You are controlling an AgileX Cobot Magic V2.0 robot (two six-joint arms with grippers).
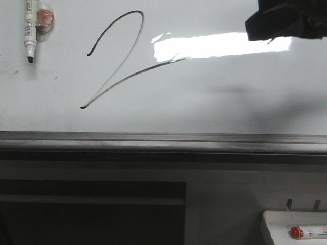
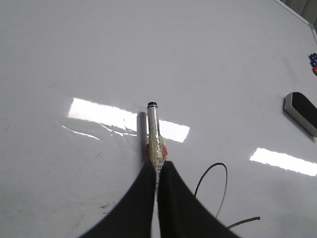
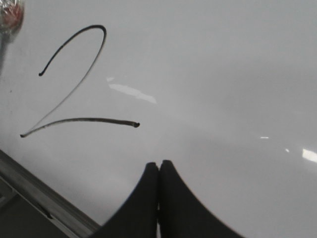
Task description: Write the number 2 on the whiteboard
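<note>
The number 2 (image 1: 120, 61) is a thin black slanted stroke on the whiteboard (image 1: 230, 97), left of the bright glare. It also shows in the right wrist view (image 3: 74, 84) and partly in the left wrist view (image 2: 218, 188). My left gripper (image 2: 157, 164) is shut on a white marker (image 2: 154, 134) with a red label. The marker's black end points away from the fingers over the board, with its shadow beside it. In the front view the marker (image 1: 29, 30) hangs at the top left, tip down, left of the 2. My right gripper (image 3: 159, 162) is shut and empty, hovering right of the stroke's tail.
The grey metal rail (image 1: 163, 140) runs along the board's lower edge. A small white tray (image 1: 276, 224) with a red-capped marker (image 1: 309, 232) sits at the lower right. The right arm's dark body (image 1: 286, 20) is at the top right. An eraser (image 2: 301, 111) lies on the board.
</note>
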